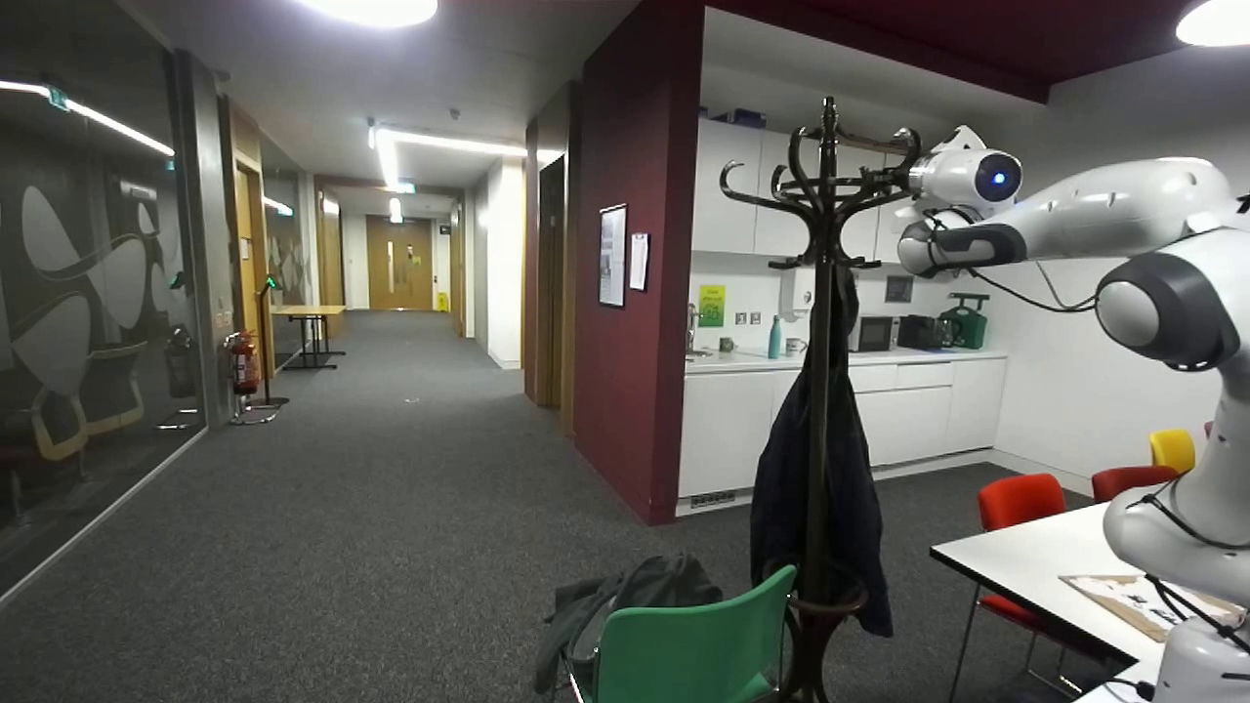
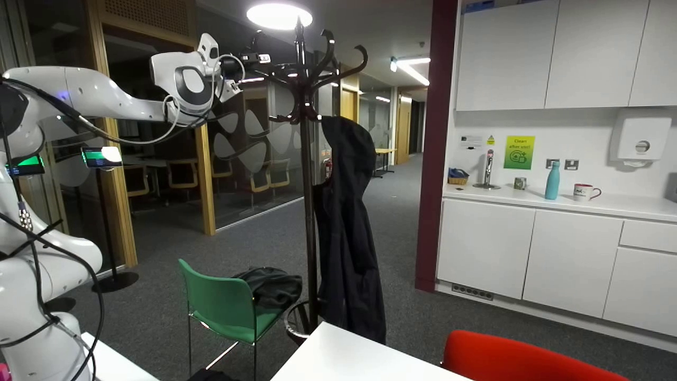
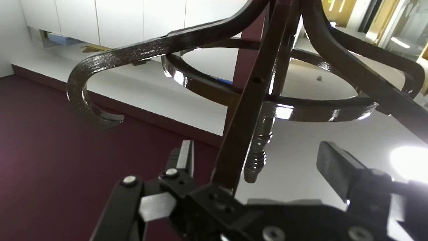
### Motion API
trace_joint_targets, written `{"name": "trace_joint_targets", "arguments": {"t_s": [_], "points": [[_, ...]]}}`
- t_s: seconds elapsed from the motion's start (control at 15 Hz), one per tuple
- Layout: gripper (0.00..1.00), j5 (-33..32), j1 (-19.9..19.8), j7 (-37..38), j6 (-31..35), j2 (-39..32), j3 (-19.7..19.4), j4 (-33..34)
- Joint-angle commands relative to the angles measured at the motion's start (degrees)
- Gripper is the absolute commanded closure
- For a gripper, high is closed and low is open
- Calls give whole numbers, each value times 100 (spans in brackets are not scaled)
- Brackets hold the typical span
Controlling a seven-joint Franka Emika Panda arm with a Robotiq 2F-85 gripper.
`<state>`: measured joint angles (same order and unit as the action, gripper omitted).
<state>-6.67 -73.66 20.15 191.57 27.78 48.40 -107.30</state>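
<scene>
Claw (image 3: 255, 155) spread wide, nothing gripped, up close to coat stand (image 2: 308, 174) beside green chair (image 2: 219, 299); curved hook arm (image 3: 251, 97) shows in its gap, touch unclear. Lining-up step, by look of it! Next move probably calls for gentle centring, dark jacket (image 2: 349, 227) hanging below.

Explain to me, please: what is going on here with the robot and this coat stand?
A white robot arm reaches out to the top of a dark coat stand. Its claw is open; in the wrist view, one curved hook of the stand shows between its fingers, but whether they touch it is not clear. A dark coat hangs lower on the stand, and a green chair stands beside it.
</scene>
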Motion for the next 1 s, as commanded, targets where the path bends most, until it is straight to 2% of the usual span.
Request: {"name": "trace_joint_targets", "arguments": {"t_s": [0.0,0.33,0.93], "points": [[0,536,-125,-467,144,-186,254,246],[0,818,-35,-594,135,-172,393,240],[0,891,65,-613,153,-146,588,244]]}}
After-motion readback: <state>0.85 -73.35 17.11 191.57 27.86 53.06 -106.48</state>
